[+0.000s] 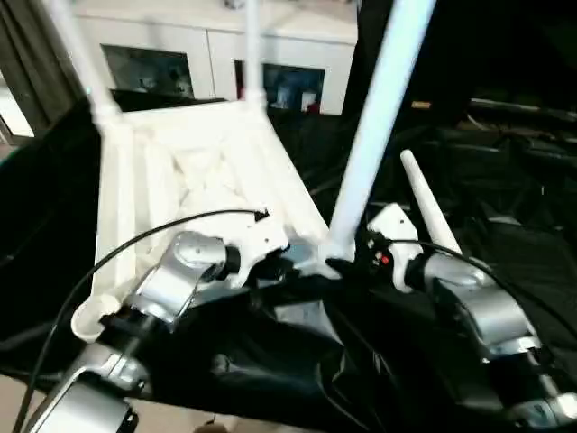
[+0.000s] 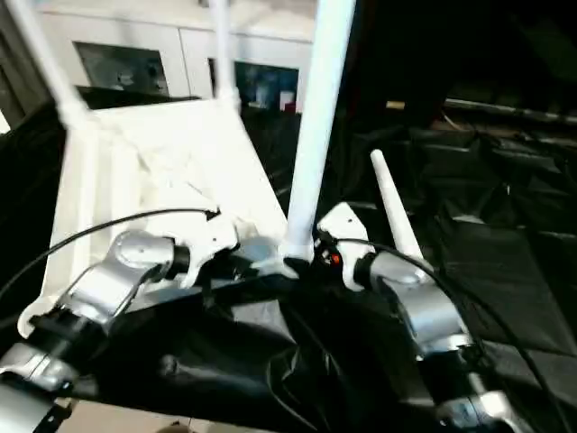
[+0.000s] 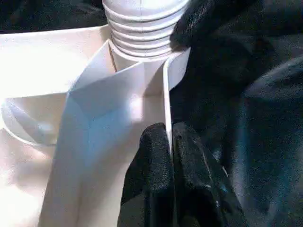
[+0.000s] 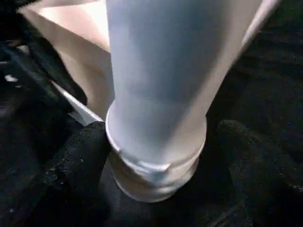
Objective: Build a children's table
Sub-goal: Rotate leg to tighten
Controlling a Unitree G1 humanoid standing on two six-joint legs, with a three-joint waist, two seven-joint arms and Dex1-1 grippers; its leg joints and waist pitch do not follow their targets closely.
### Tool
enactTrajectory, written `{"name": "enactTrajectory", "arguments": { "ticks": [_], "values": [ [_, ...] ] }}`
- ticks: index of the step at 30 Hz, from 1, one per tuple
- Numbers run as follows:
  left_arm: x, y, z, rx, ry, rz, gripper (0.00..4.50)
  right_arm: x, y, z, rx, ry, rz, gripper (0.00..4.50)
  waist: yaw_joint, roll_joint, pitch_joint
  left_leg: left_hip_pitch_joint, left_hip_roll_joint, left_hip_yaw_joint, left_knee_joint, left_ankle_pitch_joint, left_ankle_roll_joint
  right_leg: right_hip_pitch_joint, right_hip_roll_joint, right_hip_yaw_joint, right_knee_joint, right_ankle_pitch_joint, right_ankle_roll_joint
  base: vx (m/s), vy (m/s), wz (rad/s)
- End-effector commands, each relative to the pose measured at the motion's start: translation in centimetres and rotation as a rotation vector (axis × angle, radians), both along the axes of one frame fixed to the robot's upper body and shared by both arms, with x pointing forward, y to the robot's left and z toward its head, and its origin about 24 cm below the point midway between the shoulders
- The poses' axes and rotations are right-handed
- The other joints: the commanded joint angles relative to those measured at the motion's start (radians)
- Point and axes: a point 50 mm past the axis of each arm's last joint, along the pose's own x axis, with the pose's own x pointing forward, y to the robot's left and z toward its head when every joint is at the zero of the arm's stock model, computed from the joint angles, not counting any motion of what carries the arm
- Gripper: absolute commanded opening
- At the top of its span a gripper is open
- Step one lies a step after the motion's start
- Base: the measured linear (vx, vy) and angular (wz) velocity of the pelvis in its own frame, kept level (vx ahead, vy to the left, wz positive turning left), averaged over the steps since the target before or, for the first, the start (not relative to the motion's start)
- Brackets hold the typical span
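Left gripper (image 3: pixel 171 156) pinches the rim of the upside-down white ribbed plastic tabletop (image 1: pixel 194 171) on black sheeting (image 1: pixel 505 244), steadying it, while right gripper (image 4: pixel 156 156) straddles the long white tubular leg (image 1: pixel 374 126) at its threaded base, seemingly seating it in the corner socket.

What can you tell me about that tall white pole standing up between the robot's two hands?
It is a leg of the children's table: a long, smooth white tube that looks plastic, leaning slightly. Its ribbed lower end sits in the near corner socket of the upturned tabletop. The right gripper closes around its base, one black finger on each side, while the left gripper pinches the tabletop's thin edge wall beside it.
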Motion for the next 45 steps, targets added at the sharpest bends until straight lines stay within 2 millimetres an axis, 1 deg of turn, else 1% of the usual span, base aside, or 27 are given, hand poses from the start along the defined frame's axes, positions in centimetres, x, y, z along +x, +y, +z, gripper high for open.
{"name": "enactTrajectory", "arguments": {
  "ticks": [1,7,9,11,12,17,18,19,21,22,23,25,26,27,28,29,31,32,34,35,36,37,38,40,41,44,45],
  "values": [
    [-1.0,-1.8,1.0,-0.062,-0.015,-0.155,0.0,-0.3,0.2,0.6,-0.003,-0.017,0.053,3.9,-0.003,0.0,-0.064,-0.003,-0.002,0.013,-0.061,-0.184,0.037,0.066,-0.045,0.039,-0.065,-0.163,-0.186,0.0,0.0,0.0],
    [-1.2,-1.7,1.0,-0.056,-0.013,-0.161,0.0,-0.3,0.6,0.6,0.02,-0.003,0.066,3.9,-0.003,-0.002,-0.063,-0.002,-0.002,0.012,-0.062,-0.193,0.03,0.063,-0.046,0.039,-0.069,-0.205,-0.174,0.0,0.0,0.0],
    [-1.2,-1.6,1.0,-0.054,-0.013,-0.161,0.0,-0.4,0.6,0.6,0.021,0.003,0.074,3.64,-0.004,-0.003,-0.064,-0.003,-0.003,0.013,-0.061,-0.187,0.03,0.064,-0.046,0.039,-0.068,-0.2,-0.172,0.0,0.0,0.0],
    [-1.3,-1.6,1.0,-0.051,-0.013,-0.159,0.0,-0.5,0.7,0.5,0.025,0.01,0.084,3.54,-0.003,-0.003,-0.066,-0.003,-0.003,0.012,-0.059,-0.173,0.033,0.065,-0.046,0.039,-0.064,-0.182,-0.174,0.0,0.0,0.0],
    [-1.3,-1.5,1.0,-0.05,-0.013,-0.158,0.0,-0.6,0.7,0.5,0.026,0.014,0.088,3.27,-0.003,-0.003,-0.065,-0.004,-0.003,0.013,-0.059,-0.172,0.035,0.064,-0.045,0.039,-0.065,-0.177,-0.175,0.0,0.0,0.0],
    [-1.3,-1.4,0.8,-0.043,-0.012,-0.154,0.0,-0.9,0.7,0.2,0.019,0.025,0.103,3.07,-0.003,-0.003,-0.065,-0.004,-0.003,0.013,-0.059,-0.17,0.035,0.064,-0.045,0.039,-0.065,-0.179,-0.174,0.0,0.0,0.0],
    [-1.3,-1.3,0.8,-0.042,-0.014,-0.15,0.0,-1.0,0.7,0.1,0.019,0.026,0.101,2.85,-0.003,-0.003,-0.064,-0.004,-0.003,0.013,-0.06,-0.172,0.034,0.064,-0.045,0.039,-0.065,-0.182,-0.174,0.0,0.0,0.0],
    [-1.3,-1.3,0.8,-0.042,-0.015,-0.143,0.0,-0.9,0.7,0.1,0.023,0.027,0.093,2.79,-0.002,-0.004,-0.065,-0.003,-0.003,0.013,-0.059,-0.174,0.034,0.064,-0.046,0.039,-0.066,-0.189,-0.173,0.0,0.0,0.0],
    [-1.1,-1.3,0.7,-0.04,-0.018,-0.11,0.0,-0.8,0.6,-0.1,0.033,0.027,0.065,2.75,-0.002,-0.005,-0.065,-0.004,-0.003,0.013,-0.059,-0.167,0.034,0.065,-0.046,0.039,-0.065,-0.185,-0.172,0.0,0.0,0.0],
    [-0.6,-1.4,0.6,-0.039,-0.027,-0.06,0.0,-0.4,0.6,-0.3,0.05,0.025,0.005,2.71,-0.004,-0.006,-0.065,-0.005,-0.003,0.013,-0.058,-0.162,0.033,0.064,-0.045,0.039,-0.063,-0.179,-0.173,0.0,0.0,0.0],
    [-0.1,-1.4,0.5,-0.037,-0.032,-0.002,0.0,0.1,0.6,-0.6,0.067,0.025,-0.068,2.71,-0.005,-0.006,-0.065,-0.006,-0.003,0.013,-0.059,-0.163,0.031,0.064,-0.045,0.038,-0.064,-0.184,-0.172,0.0,0.0,0.0],
    [0.6,-1.5,0.3,-0.034,-0.047,0.084,0.0,0.8,0.4,-1.2,0.097,0.04,-0.195,2.7,-0.009,-0.008,-0.061,-0.004,-0.007,0.013,-0.062,-0.202,0.015,0.061,-0.048,0.035,-0.078,-0.296,-0.146,0.0,0.0,0.0],
    [0.9,-1.6,0.2,-0.031,-0.047,0.125,0.0,1.2,0.4,-1.7,0.124,0.06,-0.278,2.7,-0.009,-0.009,-0.061,-0.003,-0.008,0.013,-0.062,-0.204,0.012,0.061,-0.048,0.036,-0.08,-0.317,-0.137,0.0,0.0,0.0],
    [1.0,-1.6,0.2,-0.031,-0.048,0.139,0.0,1.3,0.4,-1.8,0.13,0.064,-0.304,2.7,-0.011,-0.008,-0.061,-0.003,-0.007,0.011,-0.064,-0.204,0.005,0.06,-0.048,0.036,-0.081,-0.331,-0.124,0.0,0.0,0.0],
    [1.5,-1.8,0.1,-0.03,-0.052,0.202,0.0,1.7,0.4,-2.4,0.147,0.084,-0.408,2.69,-0.013,-0.006,-0.062,-0.004,-0.008,0.011,-0.063,-0.205,0.005,0.059,-0.048,0.037,-0.079,-0.326,-0.125,0.0,0.0,0.0],
    [2.4,-2.3,-0.2,-0.028,-0.045,0.313,0.0,2.2,0.9,-3.5,0.157,0.122,-0.546,2.69,-0.019,-0.008,-0.06,-0.003,-0.009,0.012,-0.064,-0.205,-0.004,0.056,-0.046,0.037,-0.081,-0.325,-0.127,0.0,0.0,0.0],
    [3.1,-3.1,-0.4,-0.007,-0.043,0.413,0.0,2.6,2.2,-4.3,0.148,0.139,-0.636,2.69,-0.025,-0.007,-0.062,0.0,-0.013,0.011,-0.063,-0.214,-0.017,0.055,-0.047,0.035,-0.083,-0.356,-0.124,0.0,0.0,0.0],
    [3.2,-3.6,-0.5,0.004,-0.049,0.439,0.0,2.8,3.0,-4.6,0.149,0.154,-0.671,2.68,-0.027,-0.005,-0.061,0.001,-0.011,0.011,-0.063,-0.223,-0.017,0.051,-0.049,0.036,-0.088,-0.368,-0.121,0.0,0.0,0.0],
    [3.4,-4.1,-0.6,0.009,-0.052,0.458,0.0,3.0,3.9,-4.8,0.149,0.165,-0.686,2.68,-0.028,-0.006,-0.063,-0.001,-0.011,0.009,-0.064,-0.225,-0.015,0.056,-0.047,0.036,-0.086,-0.354,-0.116,0.0,0.0,0.0],
    [3.5,-5.0,-0.6,0.003,-0.051,0.474,0.0,3.2,5.2,-4.8,0.148,0.17,-0.686,2.68,-0.029,0.001,-0.064,0.0,-0.012,0.01,-0.063,-0.225,-0.014,0.054,-0.045,0.036,-0.086,-0.315,-0.118,0.0,0.0,0.0],
    [3.4,-5.7,-0.4,-0.005,-0.055,0.468,0.0,3.3,6.2,-4.6,0.16,0.17,-0.643,2.68,-0.028,-0.004,-0.066,-0.003,-0.014,0.009,-0.063,-0.223,-0.009,0.059,-0.043,0.034,-0.083,-0.299,-0.119,0.0,0.0,0.0],
    [3.4,-6.4,-0.1,-0.018,-0.065,0.454,0.0,3.4,7.0,-4.3,0.171,0.164,-0.614,2.68,-0.027,-0.003,-0.067,-0.002,-0.013,0.009,-0.063,-0.221,-0.006,0.06,-0.044,0.035,-0.082,-0.288,-0.12,0.0,0.0,0.0],
    [3.4,-6.4,-0.1,-0.018,-0.065,0.454,0.0,3.4,7.0,-4.3,0.171,0.164,-0.614,2.68,-0.027,-0.005,-0.067,-0.004,-0.012,0.009,-0.063,-0.213,0.001,0.061,-0.044,0.035,-0.08,-0.263,-0.123,0.0,0.0,0.0],
    [3.4,-6.8,0.0,-0.029,-0.07,0.441,0.0,3.6,7.2,-4.2,0.171,0.154,-0.617,3.24,-0.027,-0.004,-0.067,-0.003,-0.012,0.01,-0.063,-0.212,0.006,0.061,-0.044,0.035,-0.08,-0.25,-0.129,0.0,0.0,0.0],
    [3.5,-7.0,0.1,-0.032,-0.074,0.433,0.0,3.7,7.2,-4.1,0.17,0.149,-0.622,3.24,-0.027,-0.005,-0.066,-0.003,-0.012,0.009,-0.064,-0.214,0.008,0.061,-0.045,0.035,-0.08,-0.252,-0.132,0.0,0.0,0.0],
    [3.4,-6.9,0.2,-0.036,-0.093,0.392,0.0,4.2,6.7,-3.7,0.162,0.117,-0.61,3.56,-0.029,-0.005,-0.064,-0.002,-0.013,0.009,-0.066,-0.246,0.01,0.059,-0.045,0.033,-0.087,-0.311,-0.122,0.0,0.0,0.0],
    [3.4,-6.8,0.3,-0.05,-0.113,0.353,0.0,4.3,6.4,-3.4,0.154,0.099,-0.58,3.65,-0.028,-0.005,-0.063,-0.001,-0.012,0.008,-0.067,-0.26,0.013,0.058,-0.046,0.033,-0.092,-0.341,-0.111,0.0,0.0,0.0]
  ]
}}
